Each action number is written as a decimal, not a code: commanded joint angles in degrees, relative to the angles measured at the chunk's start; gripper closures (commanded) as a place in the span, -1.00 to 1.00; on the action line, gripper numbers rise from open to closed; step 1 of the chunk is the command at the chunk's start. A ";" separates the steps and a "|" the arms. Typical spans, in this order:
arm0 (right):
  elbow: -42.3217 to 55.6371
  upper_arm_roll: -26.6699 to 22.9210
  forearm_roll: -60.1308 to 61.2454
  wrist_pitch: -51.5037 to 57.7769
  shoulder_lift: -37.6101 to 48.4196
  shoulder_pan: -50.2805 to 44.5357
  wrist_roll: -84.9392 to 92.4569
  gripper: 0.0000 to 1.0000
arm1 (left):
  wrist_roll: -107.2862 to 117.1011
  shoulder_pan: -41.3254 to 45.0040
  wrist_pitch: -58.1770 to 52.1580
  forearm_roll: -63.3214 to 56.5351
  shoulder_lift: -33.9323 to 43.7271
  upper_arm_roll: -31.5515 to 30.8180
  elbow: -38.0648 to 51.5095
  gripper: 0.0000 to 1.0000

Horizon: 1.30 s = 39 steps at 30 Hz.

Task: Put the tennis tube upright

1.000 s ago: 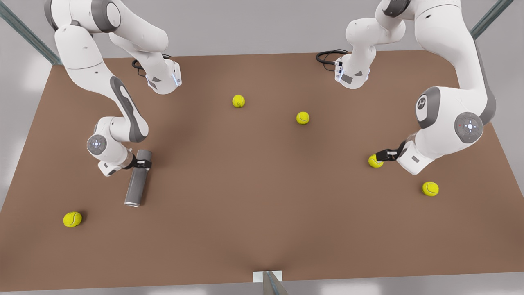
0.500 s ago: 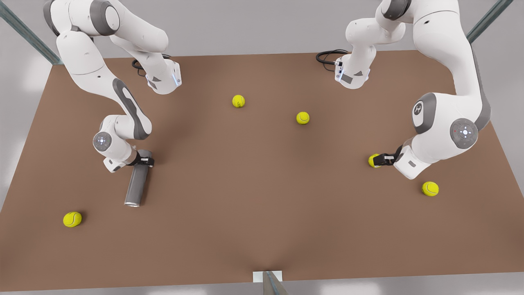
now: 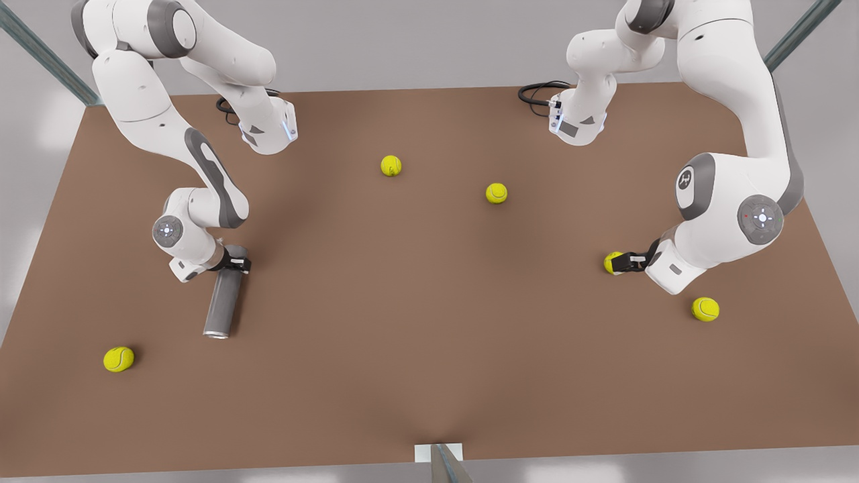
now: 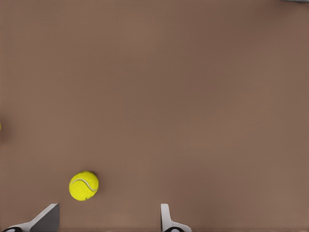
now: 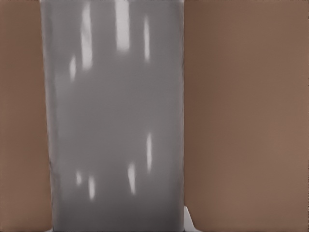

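Note:
The tennis tube [image 3: 223, 302] lies flat on the brown table [image 3: 416, 322] at the front view's left, a grey shiny cylinder. My right gripper [image 3: 234, 262] straddles it near its far end, with the fingers against its sides, shut on it. In the right wrist view the tennis tube [image 5: 116, 121] is seen close up, one fingertip [image 5: 189, 223] against its edge. My left gripper [image 3: 621, 261] is low over the table at the front view's right, open, with a tennis ball [image 3: 611, 262] just off its fingertips. The left wrist view shows this ball [image 4: 84, 186] beyond the spread fingers [image 4: 165, 218].
Loose tennis balls lie at the back middle [image 3: 390, 165], a little to its right [image 3: 496, 193], at the right [image 3: 705, 308] and at the front left [image 3: 118, 359]. Both arm bases stand at the table's far edge. A small white bracket [image 3: 437, 452] sits at the front edge.
The right arm swung in closer over the tube's far end, then held still. The left arm shifted slightly toward the front view's left, staying by its ball. The tube stays lying down.

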<state>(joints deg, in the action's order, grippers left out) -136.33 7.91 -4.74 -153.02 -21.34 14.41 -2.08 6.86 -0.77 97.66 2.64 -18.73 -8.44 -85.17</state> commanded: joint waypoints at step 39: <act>31.55 0.62 6.68 5.19 -12.23 -40.60 16.29 -0.51 | 1.49 1.21 0.95 0.08 0.10 -0.09 0.35 -0.99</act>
<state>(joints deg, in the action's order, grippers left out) -103.30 7.62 1.96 -147.89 -34.47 -26.92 19.20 8.35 0.44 98.61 2.58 -18.64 -8.52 -84.82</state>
